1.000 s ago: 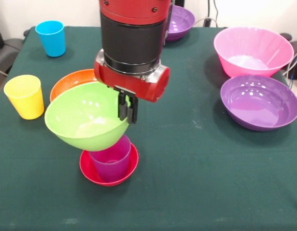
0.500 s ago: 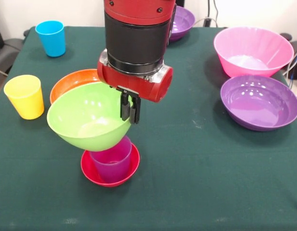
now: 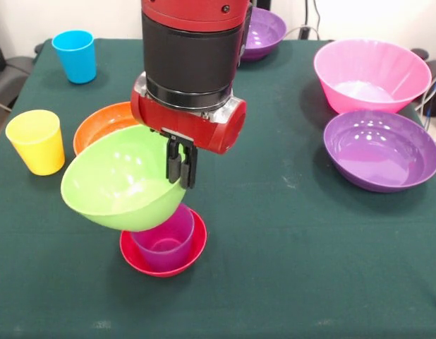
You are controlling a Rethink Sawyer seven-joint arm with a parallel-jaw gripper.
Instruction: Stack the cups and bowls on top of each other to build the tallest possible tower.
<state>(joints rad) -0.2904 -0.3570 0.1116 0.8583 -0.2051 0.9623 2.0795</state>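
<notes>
One lime green bowl (image 3: 119, 183) hangs tilted from my gripper (image 3: 180, 167), whose fingers are clamped together on its rim; its underside sits just above the purple cup (image 3: 165, 240) standing in the small red bowl (image 3: 193, 251), so I judge the tower's top lies straight below and slightly right of the bowl's centre. Counted on the table: three cups, purple, yellow (image 3: 37, 141) and blue (image 3: 74, 55), and five bowls, adding an orange (image 3: 98, 123), two purple (image 3: 382, 150) (image 3: 264, 32) and a pink (image 3: 372, 74).

I see the green-clothed table (image 3: 288, 233) carrying a blue cup (image 3: 75, 55), yellow cup (image 3: 37, 141), red bowl (image 3: 164, 247), orange bowl (image 3: 98, 126), pink bowl (image 3: 371, 74) and two purple bowls (image 3: 380, 150) (image 3: 263, 32).
</notes>
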